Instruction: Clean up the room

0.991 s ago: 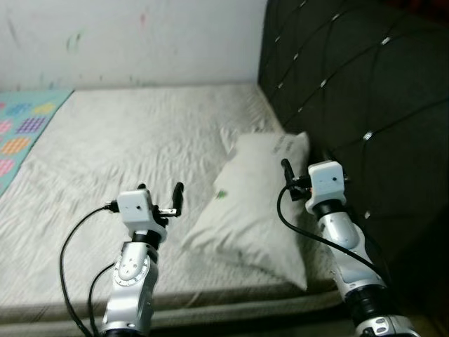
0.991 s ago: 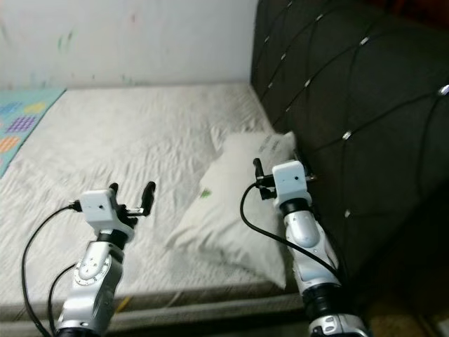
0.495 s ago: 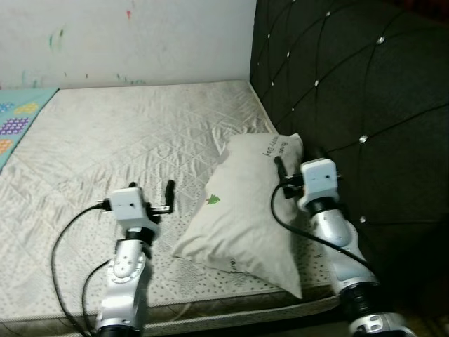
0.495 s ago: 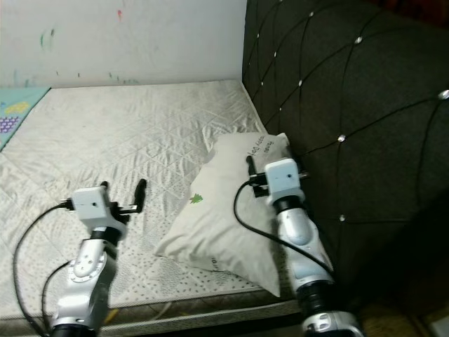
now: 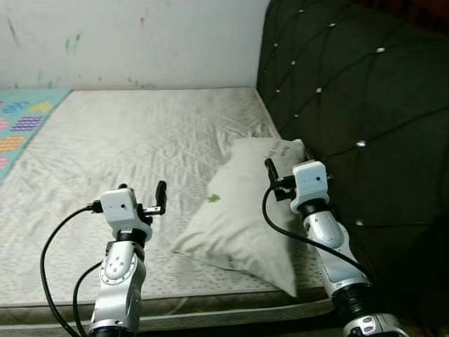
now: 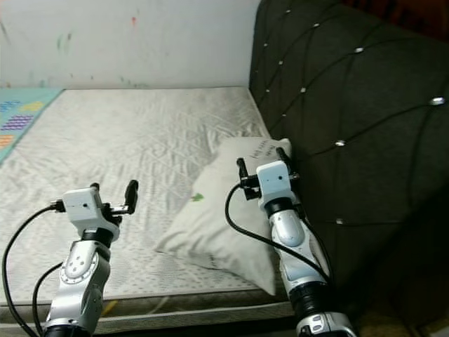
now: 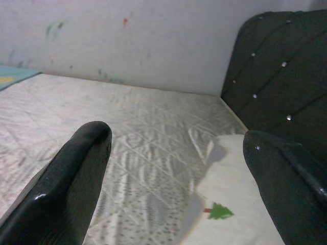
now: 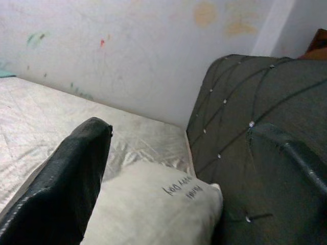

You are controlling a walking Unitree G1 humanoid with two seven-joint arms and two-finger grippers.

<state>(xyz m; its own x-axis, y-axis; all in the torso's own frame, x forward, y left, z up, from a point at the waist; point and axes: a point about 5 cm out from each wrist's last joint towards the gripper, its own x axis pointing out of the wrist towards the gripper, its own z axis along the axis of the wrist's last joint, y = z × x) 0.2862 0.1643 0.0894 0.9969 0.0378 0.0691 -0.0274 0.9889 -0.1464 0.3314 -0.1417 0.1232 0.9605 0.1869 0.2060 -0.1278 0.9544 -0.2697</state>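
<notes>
Both pincers wide open, empty. Pillow (image 5: 242,214) lies askew on mattress (image 5: 126,140), its far corner against headboard (image 5: 351,91). Right pincer (image 6: 263,167) hovers over its far end, left pincer (image 5: 144,191) beside it. Suggest pinching opposite edges, lifting evenly, squaring to headboard.

I see a bare quilted mattress (image 5: 140,140) (grey-white, a little wrinkled). One white pillow (image 5: 242,210) lies directly on it near the dark tufted headboard (image 5: 351,105), its near corner reaching the front edge.
</notes>
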